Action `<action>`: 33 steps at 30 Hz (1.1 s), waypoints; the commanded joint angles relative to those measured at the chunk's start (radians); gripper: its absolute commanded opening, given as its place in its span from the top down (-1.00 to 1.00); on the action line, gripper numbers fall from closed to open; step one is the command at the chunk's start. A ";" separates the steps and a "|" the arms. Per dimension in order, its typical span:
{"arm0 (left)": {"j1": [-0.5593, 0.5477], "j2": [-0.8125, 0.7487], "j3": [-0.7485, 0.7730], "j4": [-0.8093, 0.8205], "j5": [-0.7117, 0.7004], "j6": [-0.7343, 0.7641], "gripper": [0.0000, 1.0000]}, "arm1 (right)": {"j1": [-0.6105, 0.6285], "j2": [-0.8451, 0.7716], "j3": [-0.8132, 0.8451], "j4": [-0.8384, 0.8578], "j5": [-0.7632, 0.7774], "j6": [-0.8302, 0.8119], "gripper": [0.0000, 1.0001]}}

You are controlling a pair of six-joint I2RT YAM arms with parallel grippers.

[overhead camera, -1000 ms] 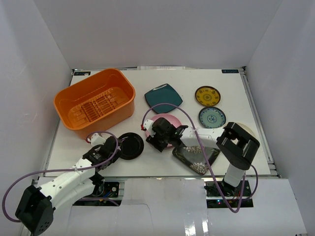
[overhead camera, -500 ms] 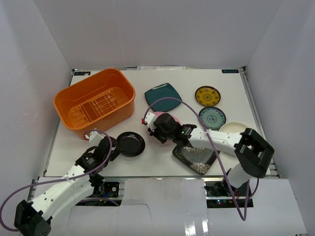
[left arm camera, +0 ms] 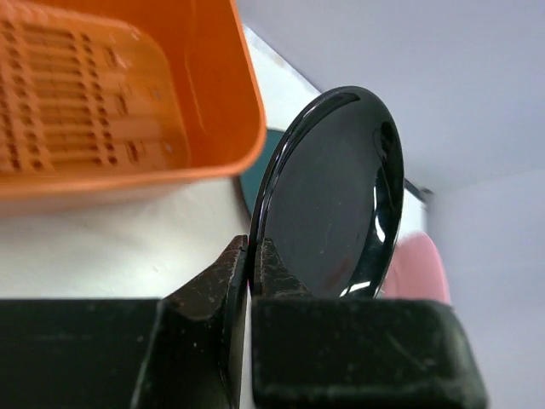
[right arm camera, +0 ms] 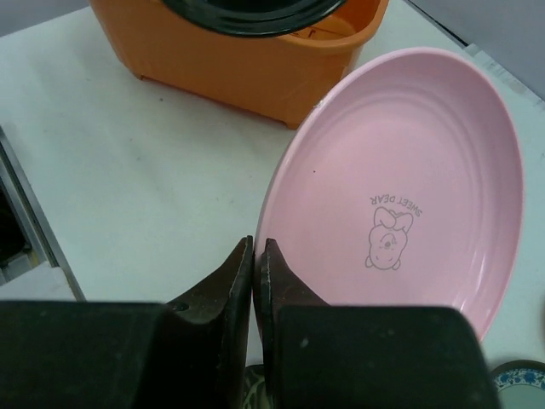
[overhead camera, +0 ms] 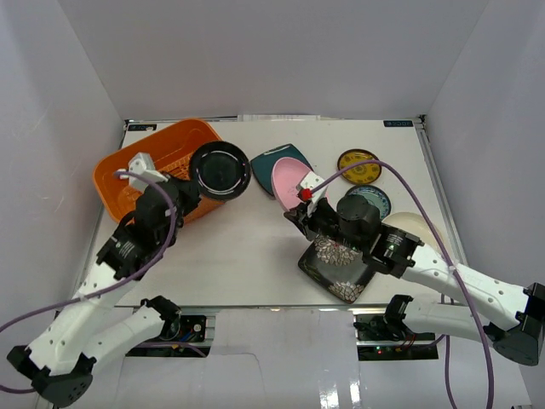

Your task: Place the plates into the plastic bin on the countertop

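My left gripper (overhead camera: 192, 184) is shut on the rim of a glossy black plate (overhead camera: 220, 170), held in the air over the right end of the orange plastic bin (overhead camera: 128, 175). The left wrist view shows the fingertips pinching that black plate (left arm camera: 332, 196) beside the bin (left arm camera: 128, 94). My right gripper (overhead camera: 305, 198) is shut on the pink plate (overhead camera: 288, 181), lifted and tilted above the countertop (overhead camera: 247, 247). In the right wrist view the pink plate (right arm camera: 409, 187) has a small cartoon print, with the bin (right arm camera: 247, 64) beyond it.
A teal plate (overhead camera: 274, 158) lies partly hidden behind the two held plates. Yellow-patterned (overhead camera: 358, 166), blue-patterned (overhead camera: 377, 198) and cream (overhead camera: 419, 227) plates sit at the right. A dark flowered square plate (overhead camera: 336, 262) lies under the right arm. White walls surround the countertop.
Both arms have risen from the table. The left has carried the black plate up to the bin's right end. The right has shut on the pink plate and lifted it.
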 commanded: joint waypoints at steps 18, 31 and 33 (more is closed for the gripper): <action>0.715 0.575 0.063 0.199 0.365 0.184 1.00 | 0.046 0.317 0.409 -0.078 -0.070 -0.033 0.85; 0.743 0.523 -0.048 0.271 0.416 0.136 -0.21 | 0.051 0.775 0.991 -0.161 -0.108 -0.107 0.85; 0.743 0.465 -0.033 0.290 0.434 0.153 -0.68 | 0.049 0.830 1.045 -0.162 -0.113 -0.116 0.84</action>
